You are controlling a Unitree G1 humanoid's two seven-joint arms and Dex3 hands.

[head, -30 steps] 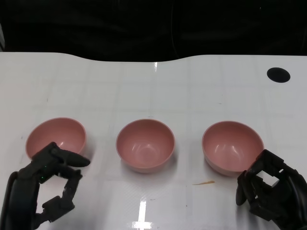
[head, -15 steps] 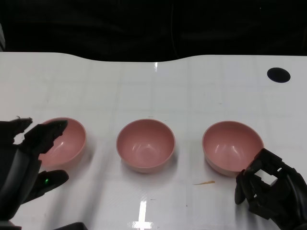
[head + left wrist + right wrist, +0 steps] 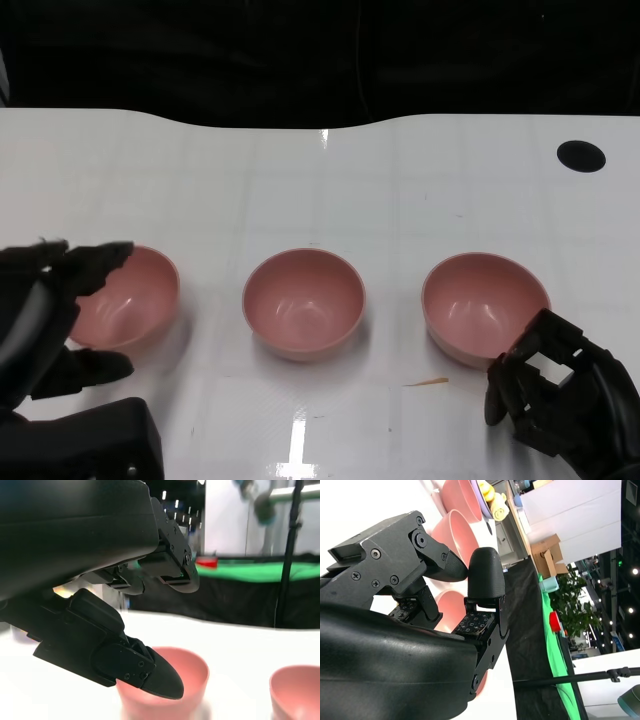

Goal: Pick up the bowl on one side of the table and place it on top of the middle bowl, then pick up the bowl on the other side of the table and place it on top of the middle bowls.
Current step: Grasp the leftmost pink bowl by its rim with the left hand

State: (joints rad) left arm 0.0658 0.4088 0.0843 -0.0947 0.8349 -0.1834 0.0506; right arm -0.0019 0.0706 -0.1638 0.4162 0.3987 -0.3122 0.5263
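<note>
- The left hand (image 3: 45, 315) hangs at the outer rim of the left bowl (image 3: 125, 297), well to the left of the middle bowl (image 3: 303, 302). Its fingers (image 3: 95, 260) are spread, some over the bowl's far rim and one by its near side, and the left wrist view shows a clear gap between them and the rim, so nothing is gripped.
- The middle bowl stands upright on the white desk (image 3: 320, 170) with nothing stacked in it.
- The right bowl (image 3: 484, 303) sits to the right of the middle bowl, and near its front edge lies a small tan sliver (image 3: 425, 381).
- The right hand (image 3: 560, 395) rests just in front of the right bowl, fingers curled in on nothing.
- Judgement: the first pick-up is under way. Next, the left fingers need to close on the left bowl's rim, then lift it over the middle bowl.
</note>
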